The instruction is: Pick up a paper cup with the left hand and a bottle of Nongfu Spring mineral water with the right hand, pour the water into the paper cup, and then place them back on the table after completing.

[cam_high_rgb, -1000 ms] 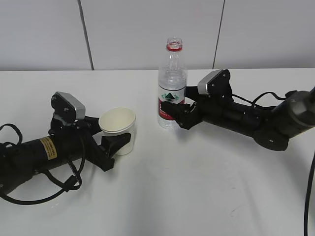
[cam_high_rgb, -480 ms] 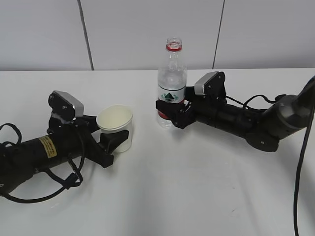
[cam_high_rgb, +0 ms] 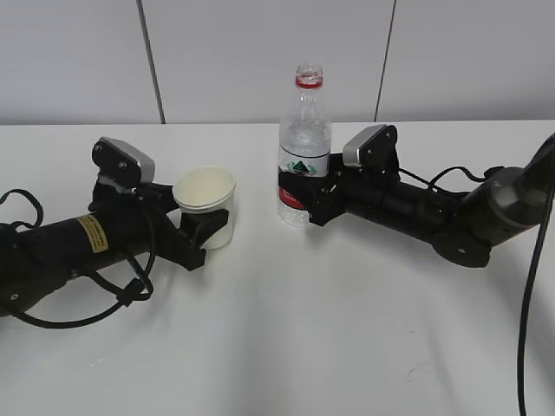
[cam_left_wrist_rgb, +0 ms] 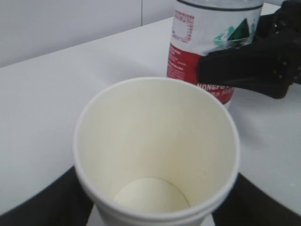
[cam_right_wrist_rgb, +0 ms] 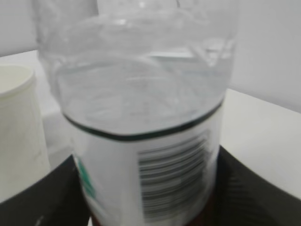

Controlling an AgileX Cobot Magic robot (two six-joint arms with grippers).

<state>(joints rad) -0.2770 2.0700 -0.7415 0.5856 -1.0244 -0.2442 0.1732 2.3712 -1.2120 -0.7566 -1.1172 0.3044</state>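
White paper cup (cam_high_rgb: 206,217) sits clamped in the left claw (cam_high_rgb: 201,236), now drawn slightly nearer the bottle (cam_high_rgb: 303,147). Over the last second the right claw (cam_high_rgb: 303,196) has closed around the bottle's label; both look ready for lifting off the table (cam_high_rgb: 329,329).

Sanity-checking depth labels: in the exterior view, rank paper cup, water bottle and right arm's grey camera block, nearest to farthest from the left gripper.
1. Paper cup: between the left gripper's fingers, left of centre.
2. Water bottle: upright at centre, right of the cup, held low by the right gripper.
3. Grey camera block: on the right arm, just beyond the bottle.
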